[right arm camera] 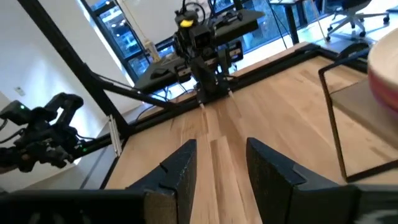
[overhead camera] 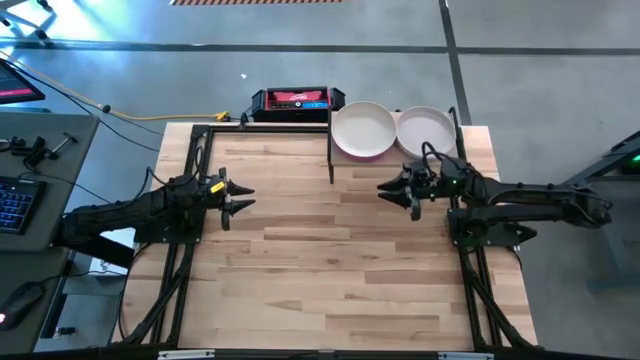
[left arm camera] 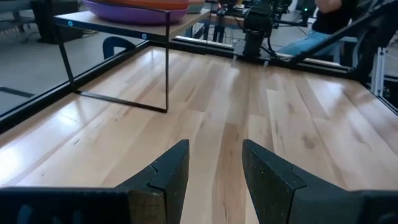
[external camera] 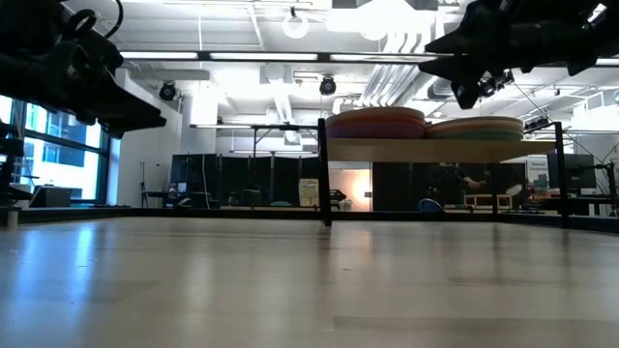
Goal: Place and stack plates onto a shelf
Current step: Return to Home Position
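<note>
On the small light-wood shelf point(external camera: 435, 148), two stacks of round matte plates point(overhead camera: 363, 128), pale tops; left gripper point(overhead camera: 248, 197), right gripper point(overhead camera: 392, 196), both raised, fingers spread

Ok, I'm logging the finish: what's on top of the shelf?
Two plate stacks stand side by side on the shelf. From above, a white plate tops one, a cream plate the other; a pink rim peeks under the white. Plates below are covered.
</note>
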